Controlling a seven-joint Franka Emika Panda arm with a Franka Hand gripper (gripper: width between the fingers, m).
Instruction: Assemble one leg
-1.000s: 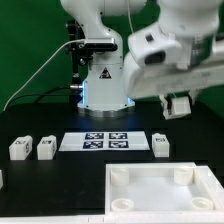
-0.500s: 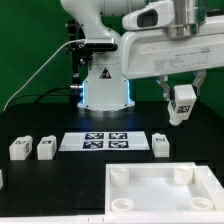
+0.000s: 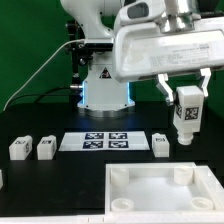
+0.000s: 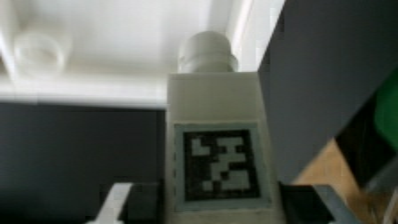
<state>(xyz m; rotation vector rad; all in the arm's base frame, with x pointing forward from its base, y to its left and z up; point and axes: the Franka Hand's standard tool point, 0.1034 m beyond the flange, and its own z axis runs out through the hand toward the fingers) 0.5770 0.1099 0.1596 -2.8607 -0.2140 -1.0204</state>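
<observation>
- While the gripper [image 3: 186, 97] hung above the table, its jaws were closed tight on the leg [image 3: 187, 116], clamping it near its upper end.
- Long axis vertical, pointing straight down away from the fingers; the wrist view showed a rounded peg at the far tip.
- White block-shaped post, with a square black-and-white tag on one face.

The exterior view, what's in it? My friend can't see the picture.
The robot's two-finger gripper holds a small white plastic block-shaped leg with a black-and-white tag up in the air. Below, on the black table, lie a large white square panel, a flat white marker board and three more small white blocks.
</observation>
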